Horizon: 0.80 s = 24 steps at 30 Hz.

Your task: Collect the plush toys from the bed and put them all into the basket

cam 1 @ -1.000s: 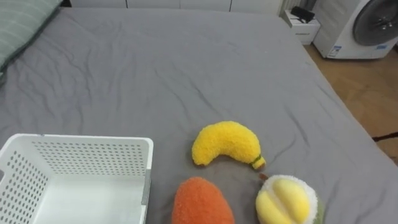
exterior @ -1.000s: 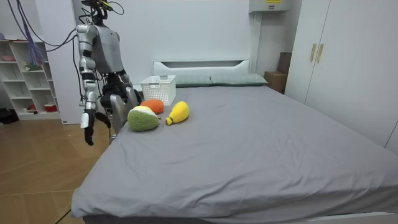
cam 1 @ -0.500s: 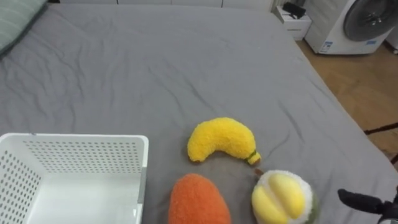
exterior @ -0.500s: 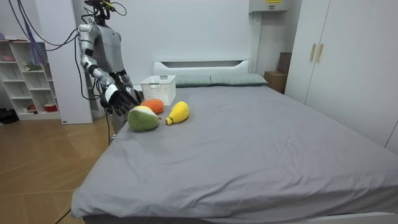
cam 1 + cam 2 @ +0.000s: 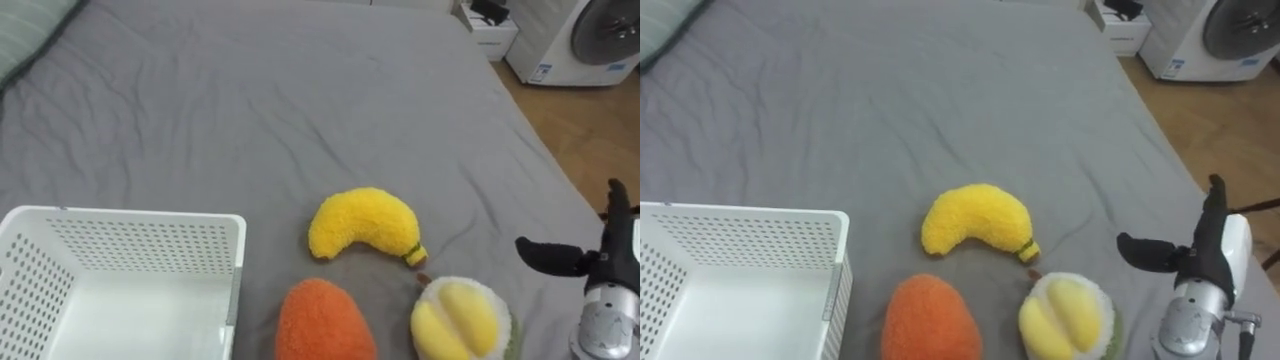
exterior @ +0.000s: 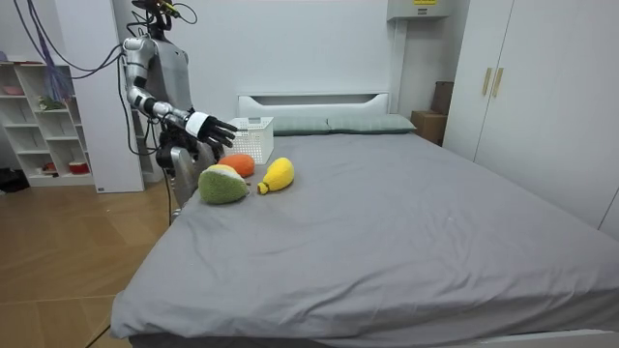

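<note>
- Your right robot hand (image 5: 1205, 258) has risen from the robot's side. It now hangs over the near edge of the bed (image 5: 250, 110), fingers spread apart and holding nothing.
- It hovers just to the right of the green-and-yellow plush toy (image 5: 458, 320), its thumb pointing toward the toy and not touching it.
- The toys lie where they lay a second ago. The yellow banana toy (image 5: 365, 225) is in the middle, the orange toy (image 5: 322, 322) is in front of it, and the green-and-yellow one is at the right. All three rest on the grey sheet.
- The white basket (image 5: 140, 232) stands on the bed to the robot's left, just beside the orange toy, with no toy in the part you can see.
- In the room view the robot stands at the bedside, on the room view's left, its right arm stretched out over the toys.
- The collecting appears only just begun. The green-and-yellow toy looks like the first pick, and you would need to lower the hand and close it round that soft body.
</note>
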Motion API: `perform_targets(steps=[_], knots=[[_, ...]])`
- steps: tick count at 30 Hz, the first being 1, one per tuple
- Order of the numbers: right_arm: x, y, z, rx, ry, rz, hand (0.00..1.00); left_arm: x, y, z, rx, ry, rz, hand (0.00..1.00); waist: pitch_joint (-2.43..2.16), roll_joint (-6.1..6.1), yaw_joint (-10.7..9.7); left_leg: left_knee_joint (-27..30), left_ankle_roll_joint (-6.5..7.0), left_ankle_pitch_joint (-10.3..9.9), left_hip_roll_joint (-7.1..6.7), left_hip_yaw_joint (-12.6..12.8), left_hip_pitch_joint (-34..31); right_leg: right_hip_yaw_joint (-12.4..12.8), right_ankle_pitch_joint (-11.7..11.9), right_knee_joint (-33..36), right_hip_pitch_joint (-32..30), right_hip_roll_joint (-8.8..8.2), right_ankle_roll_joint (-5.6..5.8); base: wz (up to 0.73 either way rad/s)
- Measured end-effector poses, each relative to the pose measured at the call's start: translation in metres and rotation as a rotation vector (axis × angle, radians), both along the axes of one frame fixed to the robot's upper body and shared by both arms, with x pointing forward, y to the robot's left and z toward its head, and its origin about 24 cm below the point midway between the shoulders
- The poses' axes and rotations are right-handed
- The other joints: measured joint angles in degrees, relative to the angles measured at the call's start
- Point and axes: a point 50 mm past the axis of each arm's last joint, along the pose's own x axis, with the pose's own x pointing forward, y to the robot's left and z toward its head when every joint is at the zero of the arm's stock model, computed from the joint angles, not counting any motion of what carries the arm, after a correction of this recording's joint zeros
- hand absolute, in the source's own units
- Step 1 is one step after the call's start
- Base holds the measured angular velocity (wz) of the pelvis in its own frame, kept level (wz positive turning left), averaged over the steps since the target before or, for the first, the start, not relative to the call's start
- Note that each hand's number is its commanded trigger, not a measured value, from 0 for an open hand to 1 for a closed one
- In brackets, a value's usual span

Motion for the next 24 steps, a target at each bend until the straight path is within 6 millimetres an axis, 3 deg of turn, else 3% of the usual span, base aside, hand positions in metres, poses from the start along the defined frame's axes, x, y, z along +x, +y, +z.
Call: perform_targets(steps=[11,24], knots=[[-0.001,0.025,-0.019,0.038,0.154,0.199,0.0,0.0,-0.002,0.002,-0.007,-0.006,-0.038,0.0,0.06,0.57,0.34,-0.03,0.0,-0.01,-0.03,-0.13,0.06,-0.15,0.0,-0.18,0.67,-0.09,0.0,0.0],[-0.035,0.024,-0.076,0.186,0.563,0.298,0.0,0.005,0.001,0.003,-0.018,0.01,-0.058,0.0,-0.1,-0.22,1.13,0.16,0.0,0.0,-0.01,-0.3,0.07,-0.3,0.0,-0.09,0.33,-0.12,-0.01,0.0]])
